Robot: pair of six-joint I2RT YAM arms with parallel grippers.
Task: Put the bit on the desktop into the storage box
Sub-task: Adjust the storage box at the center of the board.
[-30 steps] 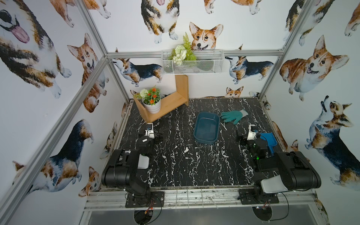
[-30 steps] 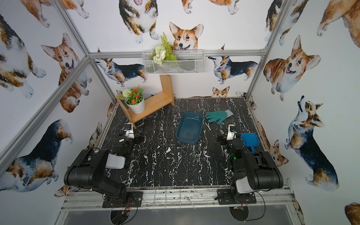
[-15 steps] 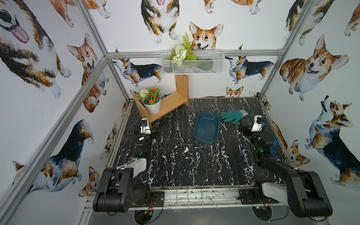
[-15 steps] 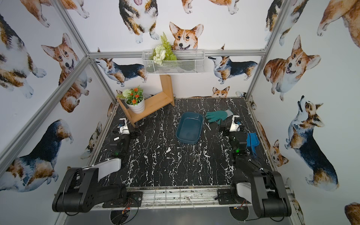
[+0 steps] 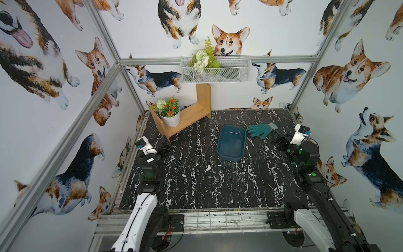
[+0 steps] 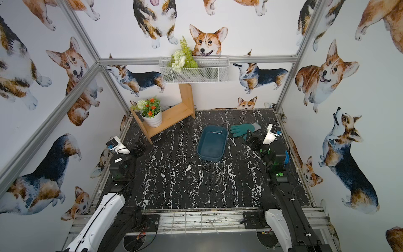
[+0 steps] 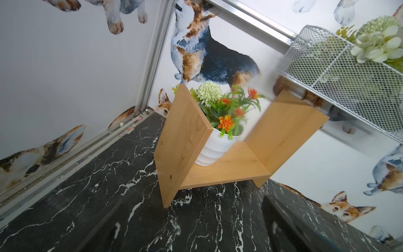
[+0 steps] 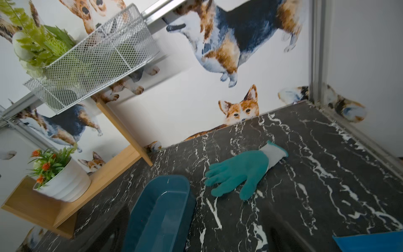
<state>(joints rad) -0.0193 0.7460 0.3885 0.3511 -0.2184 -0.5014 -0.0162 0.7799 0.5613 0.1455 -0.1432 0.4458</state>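
Note:
Several small dark bits (image 5: 212, 176) (image 6: 193, 175) lie scattered on the black marble desktop (image 5: 192, 194), in front of the storage box. The teal storage box (image 5: 231, 144) (image 6: 212, 143) (image 8: 157, 216) stands at mid-back and looks empty. My left gripper (image 5: 165, 148) (image 6: 139, 148) hovers open at the left side, facing the wooden shelf, with nothing between its blurred fingers (image 7: 281, 224). My right gripper (image 5: 278, 139) (image 6: 251, 139) is open at the right, just beside the glove and right of the box, also empty.
A green glove (image 5: 260, 129) (image 8: 239, 172) lies right of the box. A blue scoop (image 6: 286, 157) (image 8: 370, 242) sits by the right rail. A wooden shelf (image 5: 187, 117) with a flower pot (image 5: 170, 117) stands back left. A wire basket (image 5: 216, 72) hangs above.
Both arms have unfolded from their crouched pose and reached farther back. The left gripper has moved toward the shelf, the right toward the glove. Both stayed open.

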